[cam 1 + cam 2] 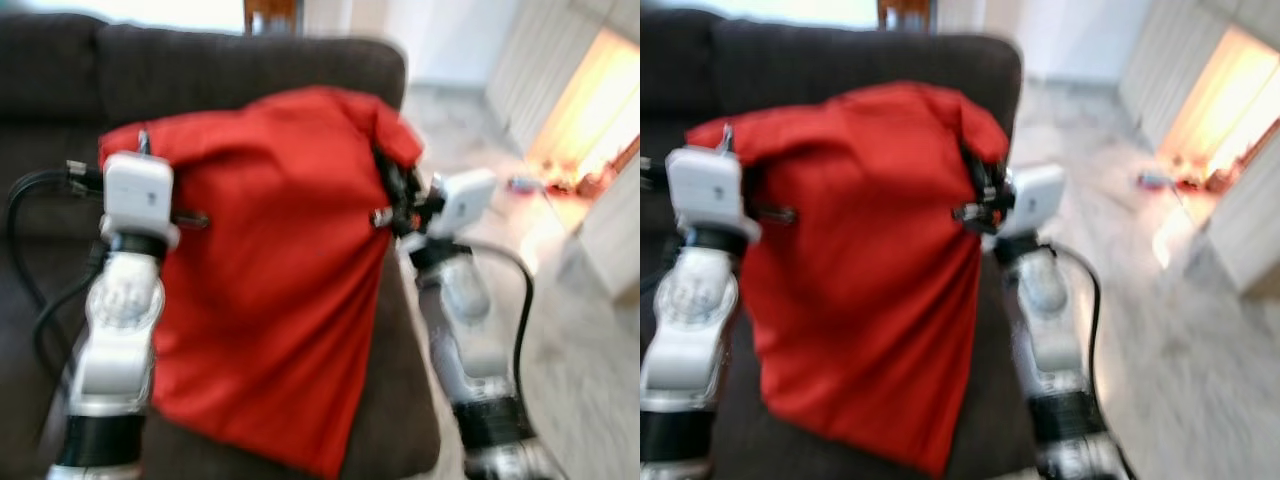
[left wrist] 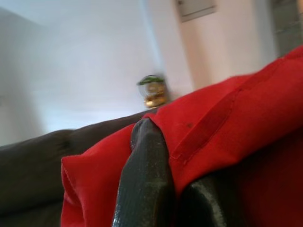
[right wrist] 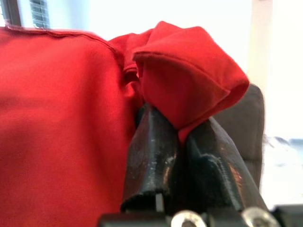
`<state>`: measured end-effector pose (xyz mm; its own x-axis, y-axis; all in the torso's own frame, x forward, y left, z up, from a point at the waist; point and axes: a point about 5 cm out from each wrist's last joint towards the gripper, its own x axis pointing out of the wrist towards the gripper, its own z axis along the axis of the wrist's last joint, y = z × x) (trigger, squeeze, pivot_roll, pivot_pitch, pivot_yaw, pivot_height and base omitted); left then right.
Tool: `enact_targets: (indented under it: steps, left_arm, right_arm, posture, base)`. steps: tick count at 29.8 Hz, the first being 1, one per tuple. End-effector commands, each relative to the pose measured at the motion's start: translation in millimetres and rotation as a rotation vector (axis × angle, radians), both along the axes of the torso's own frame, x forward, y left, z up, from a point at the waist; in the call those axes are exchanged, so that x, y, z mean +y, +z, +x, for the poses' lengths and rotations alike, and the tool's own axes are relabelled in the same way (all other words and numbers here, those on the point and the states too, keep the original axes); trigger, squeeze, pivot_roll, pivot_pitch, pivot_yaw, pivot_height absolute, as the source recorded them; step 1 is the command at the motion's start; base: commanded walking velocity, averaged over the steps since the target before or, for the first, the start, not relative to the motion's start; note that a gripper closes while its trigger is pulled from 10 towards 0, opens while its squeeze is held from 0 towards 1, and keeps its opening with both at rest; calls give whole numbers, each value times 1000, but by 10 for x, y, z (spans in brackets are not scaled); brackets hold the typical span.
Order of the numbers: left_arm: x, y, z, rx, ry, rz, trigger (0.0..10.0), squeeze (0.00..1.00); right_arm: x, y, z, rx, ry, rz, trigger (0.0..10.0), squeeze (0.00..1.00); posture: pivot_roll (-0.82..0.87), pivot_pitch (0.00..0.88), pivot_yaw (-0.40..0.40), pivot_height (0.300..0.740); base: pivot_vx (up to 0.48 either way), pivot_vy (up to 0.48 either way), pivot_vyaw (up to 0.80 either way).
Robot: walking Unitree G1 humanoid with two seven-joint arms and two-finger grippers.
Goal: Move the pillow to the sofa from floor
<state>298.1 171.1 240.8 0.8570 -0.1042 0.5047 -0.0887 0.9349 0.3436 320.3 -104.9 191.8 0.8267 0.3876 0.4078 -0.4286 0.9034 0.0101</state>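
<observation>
Now both grippers, left gripper [image 2: 156,189] and right gripper [image 3: 182,156], pinch the red pillow's [image 1: 280,270] top corners, holding it above the sofa's [image 1: 250,60] seat edge; release evenly once it rests well inward.

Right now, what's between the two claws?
The red pillow hangs between the left claw and right claw, each pinching an upper corner, above the sofa; head views show it.

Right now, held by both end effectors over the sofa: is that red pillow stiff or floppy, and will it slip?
Likely floppy: the red pillow hangs in folds and sags below the left end effector and right end effector. Probably light, since pinched fabric corners carry it. Slip seems unlikely; cloth bunches between the fingers. Released, it should slump onto the sofa, not roll.
</observation>
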Motion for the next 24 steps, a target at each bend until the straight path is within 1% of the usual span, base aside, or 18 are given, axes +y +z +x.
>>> enact_targets:
  steps: [1, 7, 11, 13, 16, 19, 24]
  left_arm:
    - [-82, 75, -40, -35, -53, 19, 10000, 0]
    - [-76, 62, -25, -23, -52, 19, 10000, 0]
    - [-70, 39, -14, -8, -50, 19, 10000, 0]
    - [-66, 20, -10, 1, -49, 18, 10000, 0]
    - [-40, -32, 7, 27, -41, 3, 10000, 0]
    - [-36, -42, 17, 38, -40, 0, 10000, 0]
    - [2, -92, 55, 80, -26, -46, 10000, 0]
  right_arm:
    - [285, 97, -72, -68, 134, -65, 10000, 0]
    - [293, 54, -80, -46, 152, -72, 10000, 0]
    - [285, 42, -85, -40, 161, -82, 10000, 0]
    - [281, 23, -82, -23, 164, -68, 10000, 0]
    - [273, -1, -71, -15, 156, -76, 10000, 0]
    - [273, -8, -71, -12, 157, -77, 10000, 0]
    - [265, -31, -63, -1, 150, -83, 10000, 0]
  posture:
    - [165, 7, -85, 740]
    - [163, 8, -83, 740]
    - [162, 8, -81, 740]
    - [163, 6, -82, 740]
    - [163, 8, -81, 740]
    - [165, 7, -82, 740]
    - [163, 8, -82, 740]
  base:
    - [0, 0, 563]
    - [0, 0, 765]
    - [0, 0, 506]
    - [0, 0, 0]
    - [0, 0, 0]
    - [0, 0, 0]
    - [0, 0, 0]
